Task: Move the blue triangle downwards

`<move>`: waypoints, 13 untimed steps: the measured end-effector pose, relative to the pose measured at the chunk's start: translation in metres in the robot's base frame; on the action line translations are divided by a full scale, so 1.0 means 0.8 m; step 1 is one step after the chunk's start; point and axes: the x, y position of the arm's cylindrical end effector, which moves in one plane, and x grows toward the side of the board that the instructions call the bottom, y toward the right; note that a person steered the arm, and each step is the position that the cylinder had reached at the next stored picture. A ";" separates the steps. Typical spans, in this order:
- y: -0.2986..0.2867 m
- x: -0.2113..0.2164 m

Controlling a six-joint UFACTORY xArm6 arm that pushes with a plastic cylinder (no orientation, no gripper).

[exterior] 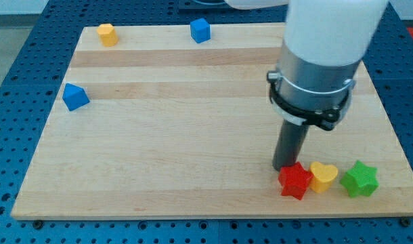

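Blue triangle (75, 97) sat at the frame's left edge of the wooden worktop (179, 156), a little above mid-height, alone, nothing touching. Well apart from the tip. Tip (286, 167) down at lower right, planted on the boards just above and to the left of the red star (295, 180), looked to be touching or a hair off it; too close to call. Rod dark, straight, hanging from a grey collar under the fat white arm body that filled the upper right of the frame. No tool with jaws here, only the plain rod, so nothing apart, together or clamped. Row of three along the lower right: red star, then yellow heart (323, 176) pressed against it, then green star (359, 179) just beside the heart, a sliver of gap. Up top: yellow block (107, 34) in the upper left corner, shape hard to make out, and blue cube (200, 30) near the top edge at centre. Blue perforated bench around the worktop.
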 end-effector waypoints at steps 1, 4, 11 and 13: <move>0.023 -0.013; -0.113 -0.139; -0.518 -0.286; -0.518 -0.221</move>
